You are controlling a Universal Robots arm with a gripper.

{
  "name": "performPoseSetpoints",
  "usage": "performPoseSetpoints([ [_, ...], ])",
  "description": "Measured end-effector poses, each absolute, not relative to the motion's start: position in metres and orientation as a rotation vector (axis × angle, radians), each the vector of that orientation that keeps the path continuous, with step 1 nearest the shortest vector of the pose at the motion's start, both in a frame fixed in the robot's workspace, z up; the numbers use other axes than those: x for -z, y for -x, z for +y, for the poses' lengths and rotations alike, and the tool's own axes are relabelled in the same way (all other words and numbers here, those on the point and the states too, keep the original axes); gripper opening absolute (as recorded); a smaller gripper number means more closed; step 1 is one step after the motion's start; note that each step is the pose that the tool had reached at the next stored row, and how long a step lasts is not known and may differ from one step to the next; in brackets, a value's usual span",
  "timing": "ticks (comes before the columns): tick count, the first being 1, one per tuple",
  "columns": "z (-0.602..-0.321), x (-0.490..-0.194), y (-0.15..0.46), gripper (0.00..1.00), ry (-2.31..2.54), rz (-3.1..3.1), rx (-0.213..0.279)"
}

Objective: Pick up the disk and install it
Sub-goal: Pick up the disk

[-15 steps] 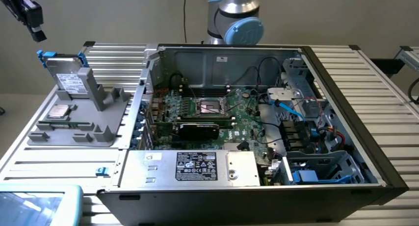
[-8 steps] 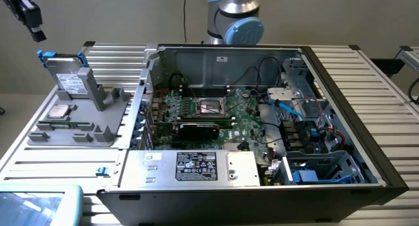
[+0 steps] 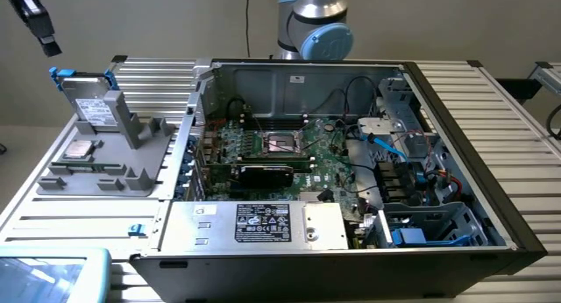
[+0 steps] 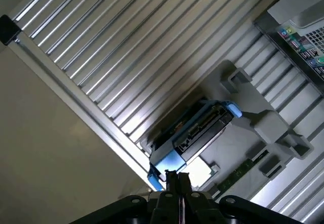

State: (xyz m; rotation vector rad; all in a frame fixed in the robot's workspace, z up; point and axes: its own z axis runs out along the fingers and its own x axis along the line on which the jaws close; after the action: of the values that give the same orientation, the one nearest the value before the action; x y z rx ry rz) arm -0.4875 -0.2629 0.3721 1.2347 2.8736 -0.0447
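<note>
- My pincer (image 3: 50,48) hangs in the upper left corner of the exterior view, high over the ribbed table (image 3: 495,112) and touching nothing.
- In the wrist view my fingers (image 4: 172,182) are pressed together with no gap. The pincer is fully closed and empty.
- The disk (image 3: 86,96) stands on edge in the grey holder (image 3: 118,168) at the exterior view's left. It is below my pincer and well apart from it.
- Blue rails frame the disk, and its white label faces the exterior camera.
- A small square chip (image 3: 79,149) lies flat on the holder, just in front of the disk.
- The open computer case (image 3: 290,86) takes up the middle of the exterior view, with the holder just beside its left wall.
- A grey box with a black-and-white sticker (image 3: 259,225) sits along the case's lower edge.
</note>
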Motion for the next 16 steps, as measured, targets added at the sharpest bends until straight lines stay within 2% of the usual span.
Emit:
performPoseSetpoints([
  [16, -0.2629, -0.3713, 0.4875, 0.11, -1.611, 2.686, 0.047],
])
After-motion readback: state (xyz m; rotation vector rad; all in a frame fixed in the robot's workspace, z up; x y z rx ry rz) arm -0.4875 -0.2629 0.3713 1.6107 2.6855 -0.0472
